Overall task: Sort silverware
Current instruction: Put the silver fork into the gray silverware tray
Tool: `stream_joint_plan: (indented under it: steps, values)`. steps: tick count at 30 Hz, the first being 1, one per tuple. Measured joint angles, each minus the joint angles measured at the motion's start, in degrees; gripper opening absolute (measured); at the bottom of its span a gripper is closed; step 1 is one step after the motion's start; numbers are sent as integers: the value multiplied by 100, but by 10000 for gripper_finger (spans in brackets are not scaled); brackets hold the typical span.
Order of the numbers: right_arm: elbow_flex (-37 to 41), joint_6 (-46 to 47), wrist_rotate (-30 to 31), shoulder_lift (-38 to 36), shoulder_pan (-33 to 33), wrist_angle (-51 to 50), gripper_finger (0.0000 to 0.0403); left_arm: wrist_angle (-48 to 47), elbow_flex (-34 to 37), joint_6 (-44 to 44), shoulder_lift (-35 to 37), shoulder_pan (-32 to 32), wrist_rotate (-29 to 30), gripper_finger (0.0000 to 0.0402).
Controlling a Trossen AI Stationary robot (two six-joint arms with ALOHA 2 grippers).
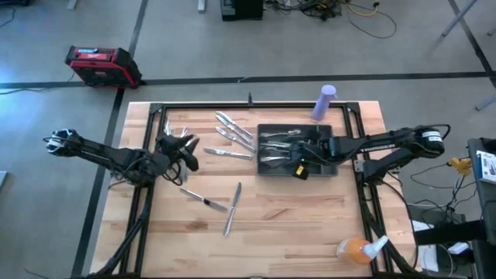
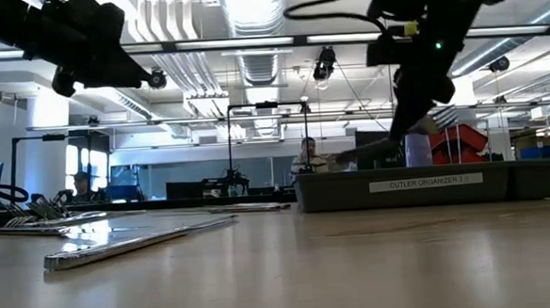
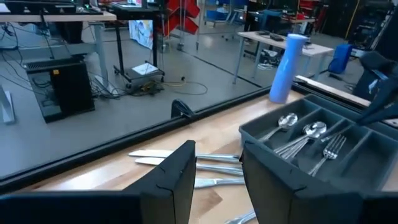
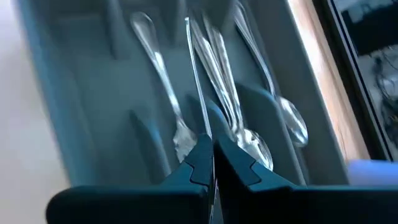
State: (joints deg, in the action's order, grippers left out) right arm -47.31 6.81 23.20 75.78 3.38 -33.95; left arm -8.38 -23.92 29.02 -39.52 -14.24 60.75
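A dark grey compartmented tray (image 1: 267,164) stands right of the table's middle, with spoons (image 3: 305,132) and forks (image 3: 329,149) in its compartments. Loose silverware lies on the wood: knives (image 1: 232,128) left of the tray, forks (image 1: 177,136) at the far left, and two pieces (image 1: 232,208) nearer the front. My right gripper (image 1: 298,157) hovers over the tray, shut on a slim silver piece (image 4: 194,68). My left gripper (image 1: 184,152) hangs open above the table left of the knives, with nothing between its fingers. My right gripper pinches the slim silver piece between its two fingers (image 4: 200,155), which close on its thin edge (image 4: 203,121). The piece runs lengthwise away from the fingers over the tray's compartments. Which kind of piece it is, and whether its far end touches the tray, I cannot tell.
A purple-blue cylinder (image 1: 325,101) stands at the table's far edge behind the tray. An orange spray bottle (image 1: 358,248) lies at the near right corner. Bare wood spreads along the table's front. A person (image 2: 308,155) sits in the room beyond.
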Motion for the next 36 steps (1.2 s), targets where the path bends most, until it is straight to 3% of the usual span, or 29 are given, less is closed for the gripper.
stream_joint_plan:
  steps: [11, 18, 29, 36]
  values:
    - [319, -46, 144, 191, 41, 1178, 0, -2, 0, -2, -296, -2, -23, 117]
    - [325, -183, 155, 506, 71, 1184, 0, 4, -2, -2, -487, -2, -22, 117]
    - [305, -619, 271, 1349, 95, 2077, 0, 2, -4, -2, -788, -2, -27, 117]
    - [280, -670, 390, 1305, 95, 2075, 0, 4, -4, -2, -937, -2, -31, 117]
